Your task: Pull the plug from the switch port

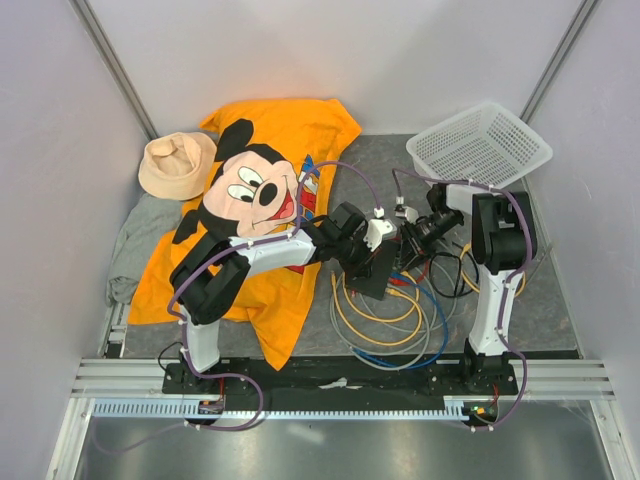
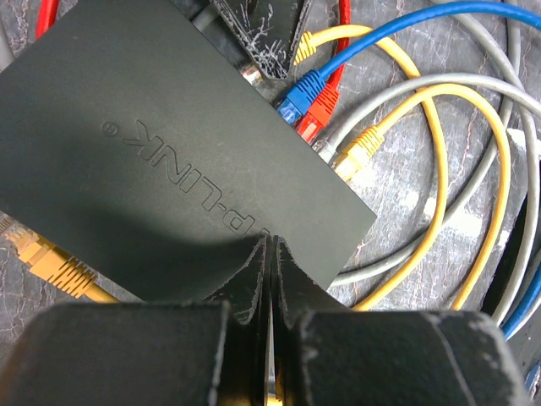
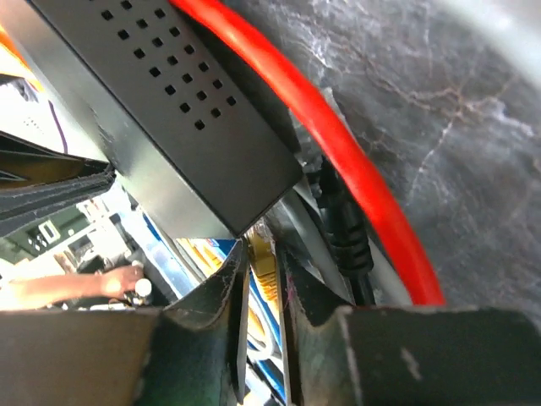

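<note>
The switch [image 2: 169,144] is a flat black box marked TP-LINK; it also shows in the top view [image 1: 378,282] and, by its vented side, in the right wrist view [image 3: 186,101]. Blue [image 2: 297,95], red [image 2: 316,114] and yellow [image 2: 359,152] plugs sit along its far edge. My left gripper [image 2: 269,244] is shut, with its tips resting on the switch's top near one corner [image 1: 368,262]. My right gripper [image 3: 264,247] is closed on a yellow plug [image 3: 269,254] at the switch's port edge [image 1: 412,245]. I cannot tell whether that plug sits in a port.
Loose yellow, blue, grey and red cables [image 1: 395,320] coil around the switch. A thick red cable [image 3: 338,152] and a black lead [image 3: 342,228] run beside it. A white mesh basket [image 1: 480,145] stands back right. An orange Mickey shirt [image 1: 270,190] and a beige hat [image 1: 175,165] lie to the left.
</note>
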